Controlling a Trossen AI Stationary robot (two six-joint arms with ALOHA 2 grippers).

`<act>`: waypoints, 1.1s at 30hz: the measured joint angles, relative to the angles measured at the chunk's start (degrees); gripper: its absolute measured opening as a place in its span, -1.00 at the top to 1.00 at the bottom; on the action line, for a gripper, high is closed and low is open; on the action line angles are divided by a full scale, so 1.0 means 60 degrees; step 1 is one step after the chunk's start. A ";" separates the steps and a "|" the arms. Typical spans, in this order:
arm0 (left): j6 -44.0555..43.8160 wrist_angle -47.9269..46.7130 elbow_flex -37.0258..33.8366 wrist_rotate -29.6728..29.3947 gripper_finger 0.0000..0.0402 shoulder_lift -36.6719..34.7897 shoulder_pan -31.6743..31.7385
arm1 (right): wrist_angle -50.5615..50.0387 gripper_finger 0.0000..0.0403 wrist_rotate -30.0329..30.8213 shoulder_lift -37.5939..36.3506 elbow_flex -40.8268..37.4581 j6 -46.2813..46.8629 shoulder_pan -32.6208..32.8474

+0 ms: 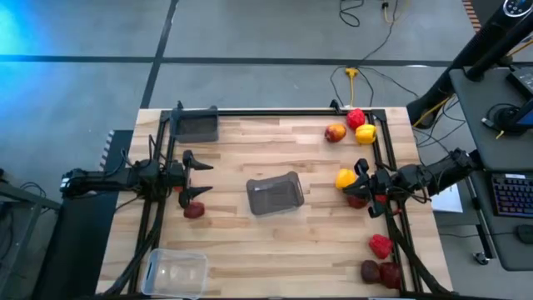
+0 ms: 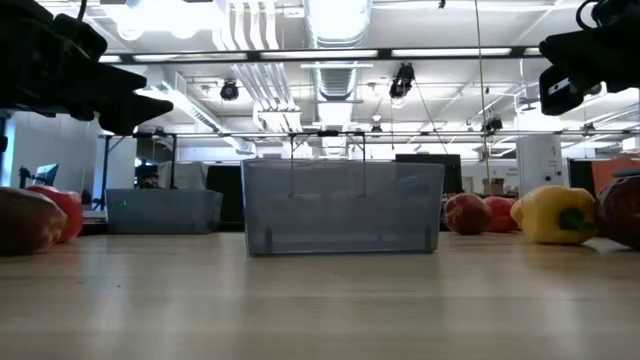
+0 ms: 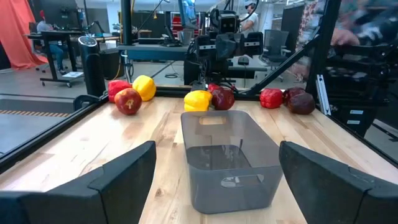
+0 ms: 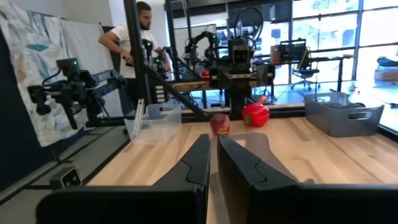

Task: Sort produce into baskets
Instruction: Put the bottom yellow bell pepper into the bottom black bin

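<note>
Robotics lab, monitors, desks, other robot arms

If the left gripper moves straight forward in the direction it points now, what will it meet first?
Most likely the dark grey basket in the middle of the table. The open left gripper points at its near wall. Nothing shows on the table between them, though the gripper may ride high enough to pass over it.

apple cut off, people blurred
</note>
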 joint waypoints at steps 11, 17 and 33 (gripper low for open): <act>0.0000 0.0000 0.0000 0.0000 -0.61 0.0000 0.0001 | -0.0390 0.89 -0.0004 0.0051 0.0000 0.0000 -0.0042; 0.0000 0.0000 0.0000 0.0000 -0.61 0.0000 -0.0002 | -0.0425 0.89 -0.0004 0.0051 0.0000 0.0000 -0.0042; 0.0000 -0.0001 0.0000 -0.0003 -0.61 0.0007 0.0001 | 0.0497 0.89 0.0922 0.4239 0.0960 0.4094 -0.0082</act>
